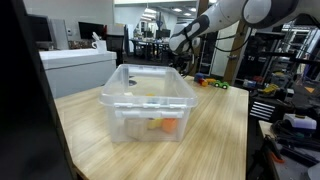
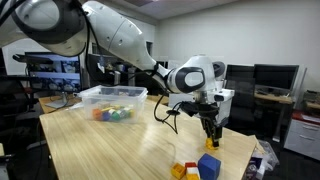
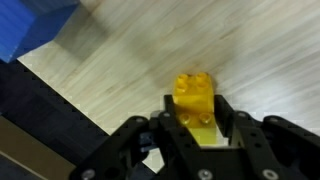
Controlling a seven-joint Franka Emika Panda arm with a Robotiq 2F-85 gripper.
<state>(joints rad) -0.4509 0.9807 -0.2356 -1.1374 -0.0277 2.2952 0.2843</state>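
Observation:
In the wrist view a yellow studded brick (image 3: 195,95) stands on the light wooden table (image 3: 120,70), and my gripper (image 3: 198,128) is closing on it, one black finger on each side. In an exterior view the gripper (image 2: 210,137) points straight down near the table's corner, with the yellow brick (image 2: 213,144) showing at its tips. A blue block (image 2: 208,165) lies just in front of it; the blue block (image 3: 30,25) also fills the wrist view's top left corner.
A clear plastic bin (image 2: 112,100) (image 1: 148,100) holding several coloured blocks sits mid-table. Small orange and red blocks (image 2: 185,172) lie beside the blue one. The table edge (image 2: 240,160) is close to the gripper. Desks, monitors and shelves surround the table.

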